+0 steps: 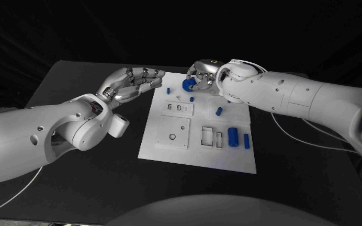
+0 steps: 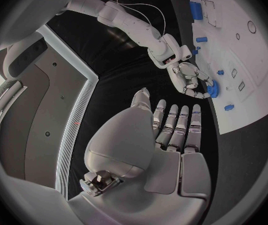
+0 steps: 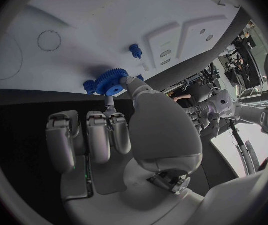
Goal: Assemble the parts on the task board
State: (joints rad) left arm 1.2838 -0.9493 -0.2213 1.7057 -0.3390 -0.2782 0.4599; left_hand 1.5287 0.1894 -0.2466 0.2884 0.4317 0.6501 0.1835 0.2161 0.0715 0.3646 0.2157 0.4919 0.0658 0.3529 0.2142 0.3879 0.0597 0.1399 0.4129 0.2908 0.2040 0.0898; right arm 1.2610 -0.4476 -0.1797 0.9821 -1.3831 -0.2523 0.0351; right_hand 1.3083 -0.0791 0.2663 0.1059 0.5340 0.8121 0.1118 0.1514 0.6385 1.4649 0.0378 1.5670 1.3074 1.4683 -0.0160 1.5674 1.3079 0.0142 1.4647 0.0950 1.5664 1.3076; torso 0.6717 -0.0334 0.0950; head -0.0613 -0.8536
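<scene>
Closest to the head camera, the left hand (image 1: 133, 85) hovers over the black counter (image 1: 90, 184) just beside the task board's left edge, its fingers (image 2: 177, 125) held straight and side by side, holding nothing. Largest on the counter is the white task board (image 1: 198, 153), lying flat in the middle. At its far edge the right hand (image 1: 202, 73) reaches in, and its fingers (image 3: 136, 87) pinch a blue gear (image 3: 112, 82) just above the board's surface. Two blue cylinders (image 1: 233, 135) lie side by side near the board's right edge, and a small blue peg (image 1: 218, 111) lies farther up, near the middle.
</scene>
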